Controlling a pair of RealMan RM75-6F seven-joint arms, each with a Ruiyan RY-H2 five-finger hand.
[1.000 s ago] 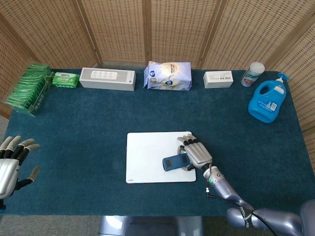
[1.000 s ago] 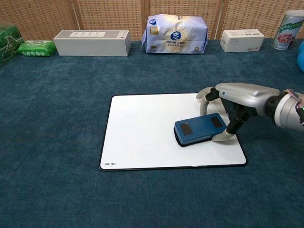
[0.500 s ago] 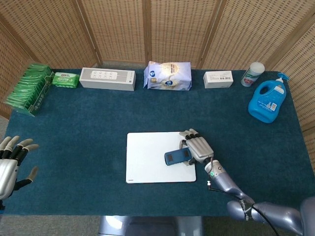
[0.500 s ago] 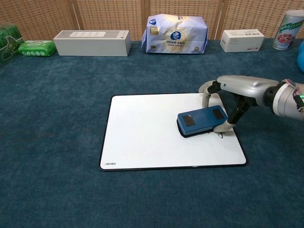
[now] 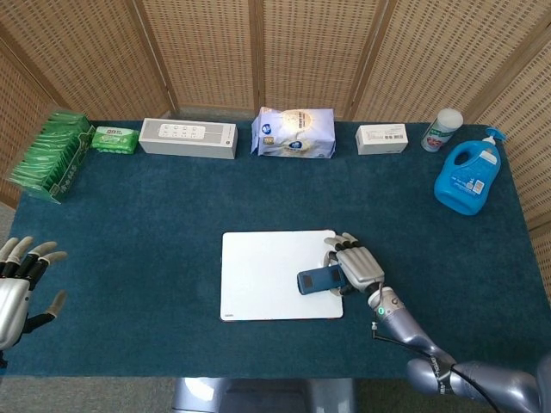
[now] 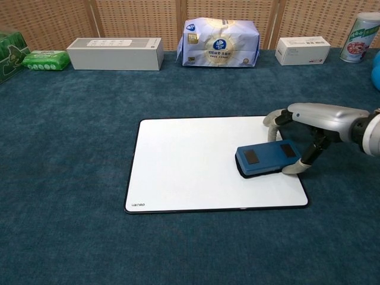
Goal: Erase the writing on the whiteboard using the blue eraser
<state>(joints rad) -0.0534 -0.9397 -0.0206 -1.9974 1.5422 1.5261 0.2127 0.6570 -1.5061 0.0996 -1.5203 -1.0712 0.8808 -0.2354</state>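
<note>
The whiteboard [image 5: 267, 274] [image 6: 184, 163] lies flat on the blue cloth near the table's front; no writing shows on its white face. The blue eraser [image 5: 319, 280] [image 6: 268, 160] rests on the board's right part, close to the right edge. My right hand [image 5: 357, 267] [image 6: 309, 122] grips the eraser's right end from above and presses it onto the board. My left hand [image 5: 21, 280] hovers off the table's left front corner, fingers spread and holding nothing; the chest view does not show it.
Along the back edge stand a green packet stack [image 5: 52, 155], a green wipes pack [image 5: 114, 139], a white box [image 5: 188, 138], a tissue pack [image 5: 293, 132], a small white box [image 5: 382, 138], a canister [image 5: 442, 130] and a blue detergent bottle [image 5: 467, 179].
My right hand has slid the eraser to the right across the board, toward its right edge. The small dark mark seen beside the eraser half a second ago no longer shows. The left hand has not moved.
</note>
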